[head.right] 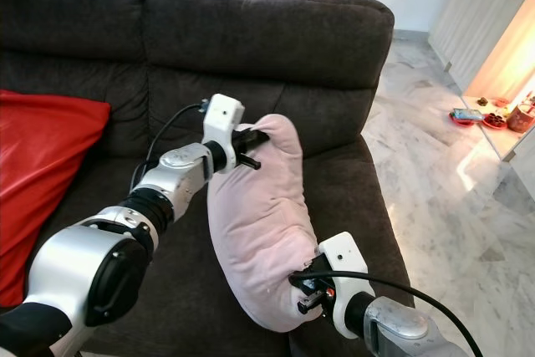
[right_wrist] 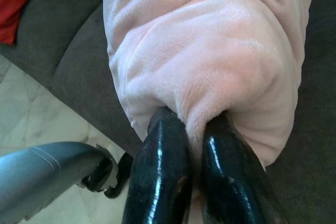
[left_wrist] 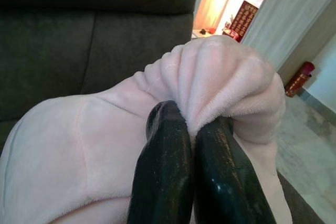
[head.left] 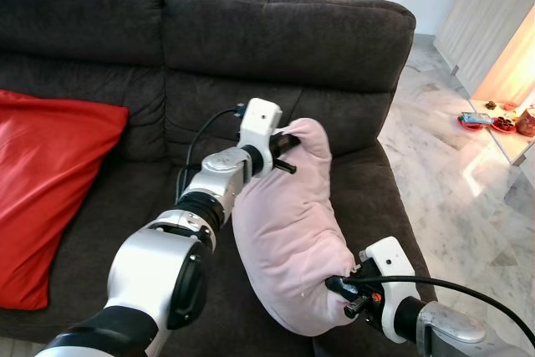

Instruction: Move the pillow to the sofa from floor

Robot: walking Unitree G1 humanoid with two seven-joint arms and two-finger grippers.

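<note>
Sofa (head.left: 351, 39) first: a broad, dark grey one in a nubby fabric, running across the room with its right end by the pale marble floor (head.left: 456, 181). Against its left end a big red cushion (head.left: 50, 181) leans on the backrest, its lower edge down on the seat.

Over the right-hand seat cushion, the pink plush pillow (head.left: 288, 232) is held between both arms. It runs lengthwise from the backrest toward the seat's front edge, bent into a soft curve. Whether its underside rests on the seat or hangs just above it is hard to tell from where I stand.

At the pillow's far end, close to the backrest, the left gripper (head.left: 288, 146) is clamped on a bunched corner; the wrist view shows its two black fingers (left_wrist: 165, 177) pressed close together with a fold of pink fabric squeezed up between them.

At the near end, by the seat's front edge, the right gripper (head.left: 344, 290) pinches the other corner the same way, its fingers (right_wrist: 160, 182) nearly closed with a ridge of plush caught between them.

Off to the right, past the sofa's end, small red dishes (head.left: 493, 121) sit on a low white ledge in warm light.
</note>
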